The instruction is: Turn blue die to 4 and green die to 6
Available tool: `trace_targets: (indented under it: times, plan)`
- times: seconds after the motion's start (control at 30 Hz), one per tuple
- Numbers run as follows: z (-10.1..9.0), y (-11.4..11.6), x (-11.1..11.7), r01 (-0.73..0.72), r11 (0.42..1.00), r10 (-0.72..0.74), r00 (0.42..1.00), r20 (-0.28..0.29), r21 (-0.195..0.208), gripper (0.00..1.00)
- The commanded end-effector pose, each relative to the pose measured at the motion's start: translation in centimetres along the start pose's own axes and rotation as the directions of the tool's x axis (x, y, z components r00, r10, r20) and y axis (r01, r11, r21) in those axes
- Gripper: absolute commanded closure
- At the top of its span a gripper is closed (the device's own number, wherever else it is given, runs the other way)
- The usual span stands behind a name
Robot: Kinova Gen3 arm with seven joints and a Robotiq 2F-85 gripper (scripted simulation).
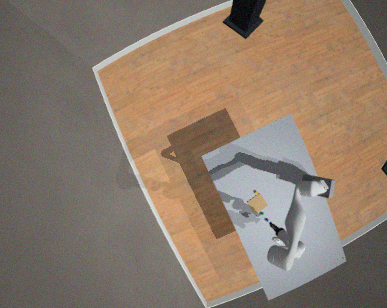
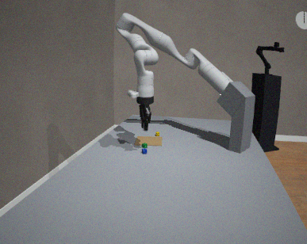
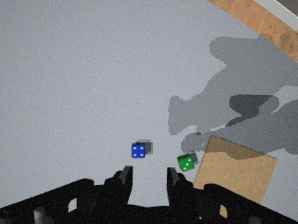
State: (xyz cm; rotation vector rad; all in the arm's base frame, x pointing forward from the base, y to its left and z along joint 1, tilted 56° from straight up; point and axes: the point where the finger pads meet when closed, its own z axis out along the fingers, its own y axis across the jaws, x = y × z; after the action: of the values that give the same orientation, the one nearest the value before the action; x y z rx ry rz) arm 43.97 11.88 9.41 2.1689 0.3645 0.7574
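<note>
Below & ahead of gripper (image 1: 272, 225) (image 2: 146, 129) (image 3: 150, 174) (jaws part-open, empty): blue die (image 1: 266, 220) (image 2: 144, 151) (image 3: 138, 151), slightly L of gap's centre in wrist cam.

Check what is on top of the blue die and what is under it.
The upward face of the blue die shows four white pips, and no other die lies on it. Under it is the table; its bottom face is covered, so those pips cannot be seen.
</note>
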Motion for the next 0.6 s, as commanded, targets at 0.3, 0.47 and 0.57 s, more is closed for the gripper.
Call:
trace_targets:
  times: [0.3,0.47,0.57]
  plan:
    - [-1.2,-1.0,1.3,-0.002,0.997,0.002,1.0,-0.004,0.072,0.65]
    - [-1.3,-1.1,1.4,-0.001,0.997,0.001,1.0,-0.005,0.079,0.65]
    - [-1.3,-1.1,1.5,-0.001,0.997,0.001,1.0,-0.005,0.08,0.65]
